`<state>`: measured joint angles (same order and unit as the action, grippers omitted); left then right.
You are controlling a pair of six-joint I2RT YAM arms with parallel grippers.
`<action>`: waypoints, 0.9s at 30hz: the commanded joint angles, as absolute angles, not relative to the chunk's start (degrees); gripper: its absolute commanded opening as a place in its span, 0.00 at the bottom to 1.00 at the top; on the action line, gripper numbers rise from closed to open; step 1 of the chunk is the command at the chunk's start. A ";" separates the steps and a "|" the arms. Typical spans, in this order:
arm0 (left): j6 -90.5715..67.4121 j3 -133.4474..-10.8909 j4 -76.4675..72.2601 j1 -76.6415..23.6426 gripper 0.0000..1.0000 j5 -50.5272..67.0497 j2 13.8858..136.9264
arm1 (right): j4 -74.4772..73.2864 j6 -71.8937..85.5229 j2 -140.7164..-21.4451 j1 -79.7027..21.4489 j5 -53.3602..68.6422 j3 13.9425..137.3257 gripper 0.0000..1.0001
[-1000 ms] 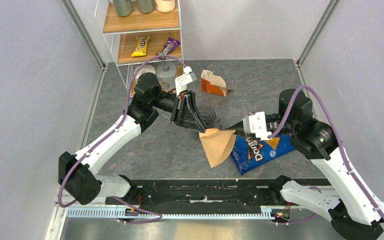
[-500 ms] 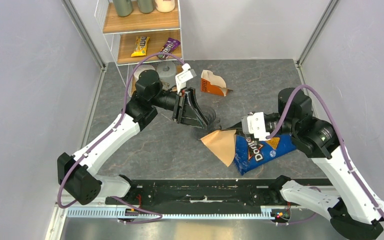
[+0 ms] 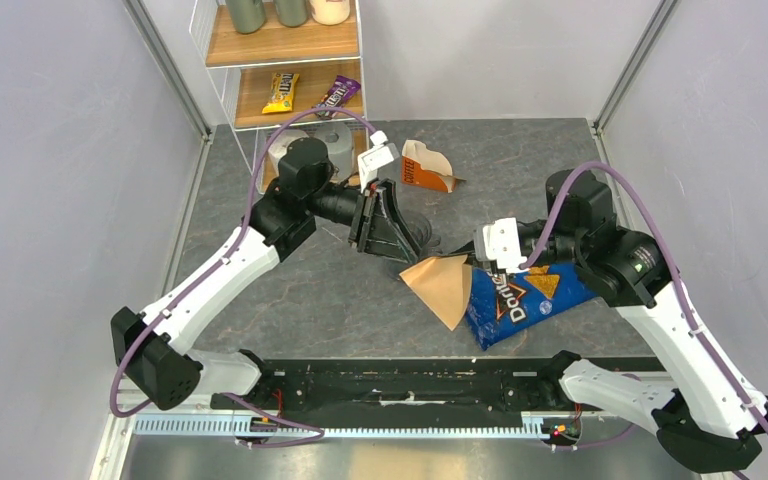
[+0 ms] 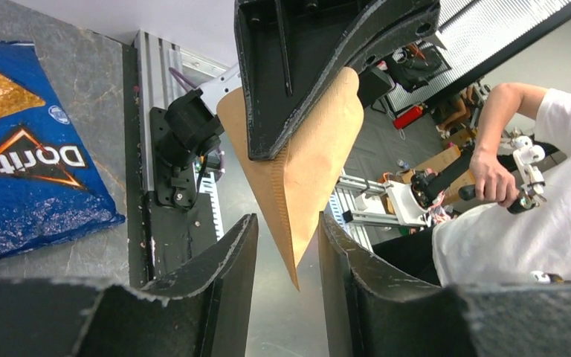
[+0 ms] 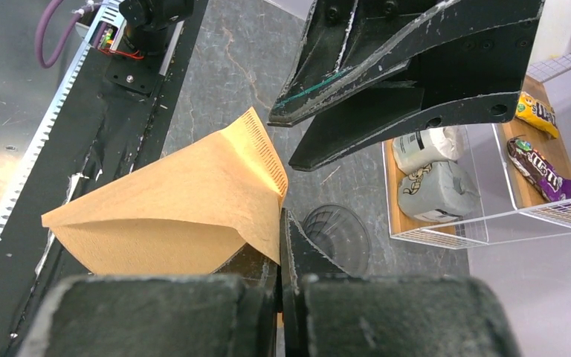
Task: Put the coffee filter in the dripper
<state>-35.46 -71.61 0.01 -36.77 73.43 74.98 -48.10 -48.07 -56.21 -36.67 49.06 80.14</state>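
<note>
My right gripper (image 3: 467,262), pinching the filter (image 3: 444,287), has barely moved; the filter has turned, its low tip now nearer the chip bag (image 3: 522,300); my left elbow has hardly shifted.

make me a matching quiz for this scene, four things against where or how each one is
1 coffee filter
2 Doritos bag
3 dripper
4 left end effector

a open
b blue, lying flat on the table
c pinched in the right end effector
d standing on the table, no filter in it

Pairs: 1-c, 2-b, 3-d, 4-a
</note>
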 commanded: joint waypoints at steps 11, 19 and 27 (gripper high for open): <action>-9.18 -82.35 31.94 -39.47 0.08 62.76 76.11 | -48.68 -47.38 -56.78 -37.06 46.85 83.14 0.00; -9.27 -82.88 32.70 -39.47 0.02 60.74 76.67 | -48.78 -47.01 -56.09 -37.07 46.64 82.88 0.00; -11.24 -81.54 28.13 -39.38 0.24 63.71 75.39 | -49.08 -46.19 -56.09 -37.04 45.53 82.55 0.00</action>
<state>-11.77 -81.08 31.62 -39.40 61.84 76.38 -50.28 -47.62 -56.90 -36.91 45.98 80.84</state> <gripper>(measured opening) 0.101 0.009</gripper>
